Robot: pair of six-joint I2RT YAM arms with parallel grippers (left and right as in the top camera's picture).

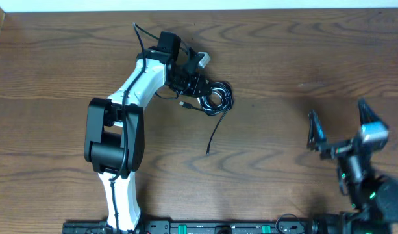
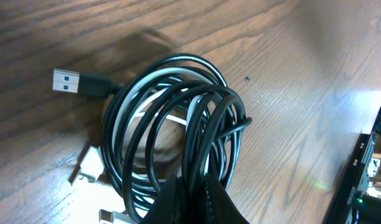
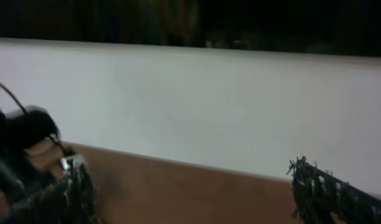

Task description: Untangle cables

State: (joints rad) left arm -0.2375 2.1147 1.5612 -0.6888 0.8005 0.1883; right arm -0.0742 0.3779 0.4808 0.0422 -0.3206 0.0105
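Reading even overhead, glaring at left wrist, smearing at right wrist.
Resolving crisp wood grain on the table [image 1: 263, 58] in the overhead view under soft, flat light. Catching a washed-out bright patch toward the right edge of the left wrist view, white sheen streaking the cables [image 2: 209, 137], a soft shadow up-left of the coil, defocus along the bottom edge. Blurring throughout the right wrist view, blacking out the top band, flattening the pale wall [image 3: 209, 106].
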